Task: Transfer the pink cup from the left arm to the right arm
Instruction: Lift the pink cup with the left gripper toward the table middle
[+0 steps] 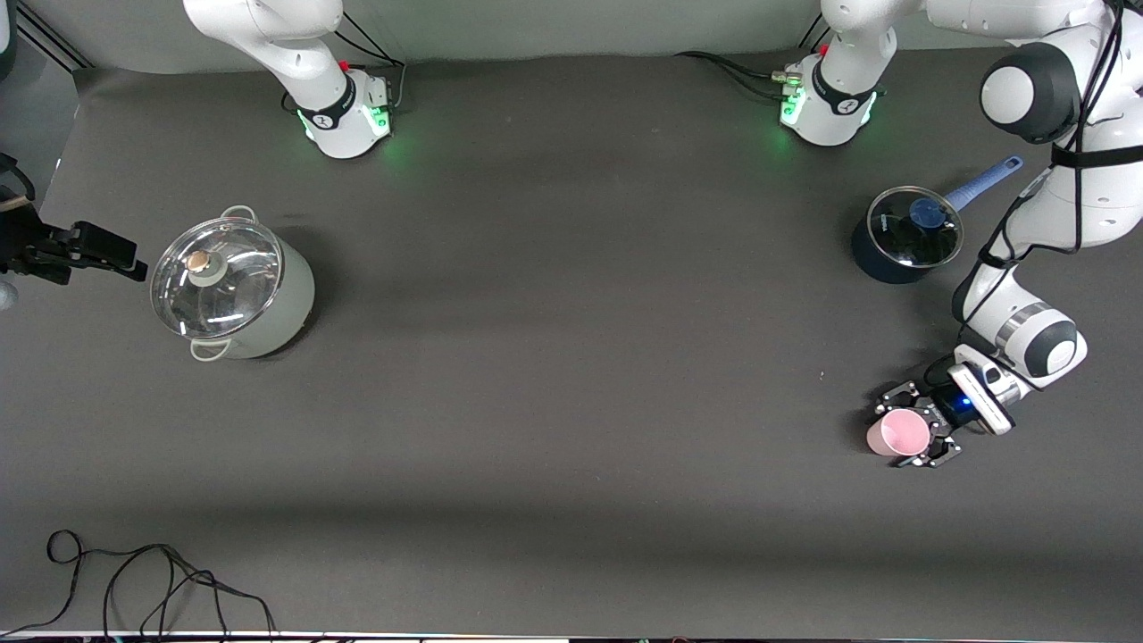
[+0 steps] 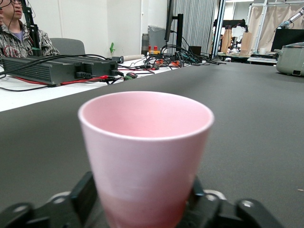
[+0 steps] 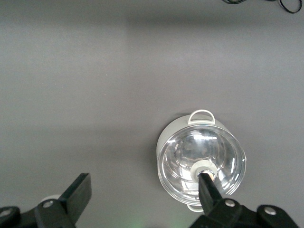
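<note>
The pink cup (image 1: pixel 897 434) stands upright on the table at the left arm's end, nearer to the front camera than the blue saucepan. My left gripper (image 1: pixel 913 429) reaches in level with the table, one finger on each side of the cup's lower part. In the left wrist view the cup (image 2: pixel 145 147) fills the middle and the fingers (image 2: pixel 85 192) are on either side of it, not yet gripping it. My right gripper (image 1: pixel 123 259) hangs open and empty above the right arm's end of the table, beside the grey pot. It shows open in the right wrist view (image 3: pixel 142 199).
A grey pot with a glass lid (image 1: pixel 232 288) stands near the right arm's end, also seen in the right wrist view (image 3: pixel 202 160). A dark blue lidded saucepan (image 1: pixel 906 234) stands near the left arm's base. A black cable (image 1: pixel 152 580) lies by the table's front edge.
</note>
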Available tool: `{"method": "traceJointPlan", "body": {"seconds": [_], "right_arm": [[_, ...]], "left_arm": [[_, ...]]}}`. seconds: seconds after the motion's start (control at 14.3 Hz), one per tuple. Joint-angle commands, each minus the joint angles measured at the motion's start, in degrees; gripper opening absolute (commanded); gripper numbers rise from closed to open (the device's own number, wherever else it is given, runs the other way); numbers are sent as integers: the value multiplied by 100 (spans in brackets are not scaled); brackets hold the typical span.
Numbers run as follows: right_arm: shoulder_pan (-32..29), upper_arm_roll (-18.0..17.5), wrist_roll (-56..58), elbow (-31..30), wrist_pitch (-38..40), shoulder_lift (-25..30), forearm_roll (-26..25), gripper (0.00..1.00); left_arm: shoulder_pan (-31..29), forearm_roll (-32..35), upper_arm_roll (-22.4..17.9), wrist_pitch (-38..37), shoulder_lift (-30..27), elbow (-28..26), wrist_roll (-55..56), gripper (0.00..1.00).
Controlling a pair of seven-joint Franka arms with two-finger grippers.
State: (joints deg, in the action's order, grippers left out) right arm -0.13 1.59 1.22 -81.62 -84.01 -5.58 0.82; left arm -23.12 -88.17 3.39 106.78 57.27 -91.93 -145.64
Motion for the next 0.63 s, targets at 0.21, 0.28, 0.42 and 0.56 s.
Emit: {"method": "traceJointPlan", "body": {"seconds": [0.21,0.28,0.42,0.56], "right_arm": [[48,25,-7,103,96,-22,-11,100],[57,25,-16,94,96,-22,-11,100],[48,25,-16,94,96,-22,-11,100],[57,25,-16,94,148,-22,-11,100]], "left_arm": [[167,-139,-49,237,-540,-430,61,49],[228,-148,-32,429,-811,-675,123,48],[325,-305,318,999,-1470,-1254,202,46],[334,-726,932,1798,-2164,-1843,185,46]]}}
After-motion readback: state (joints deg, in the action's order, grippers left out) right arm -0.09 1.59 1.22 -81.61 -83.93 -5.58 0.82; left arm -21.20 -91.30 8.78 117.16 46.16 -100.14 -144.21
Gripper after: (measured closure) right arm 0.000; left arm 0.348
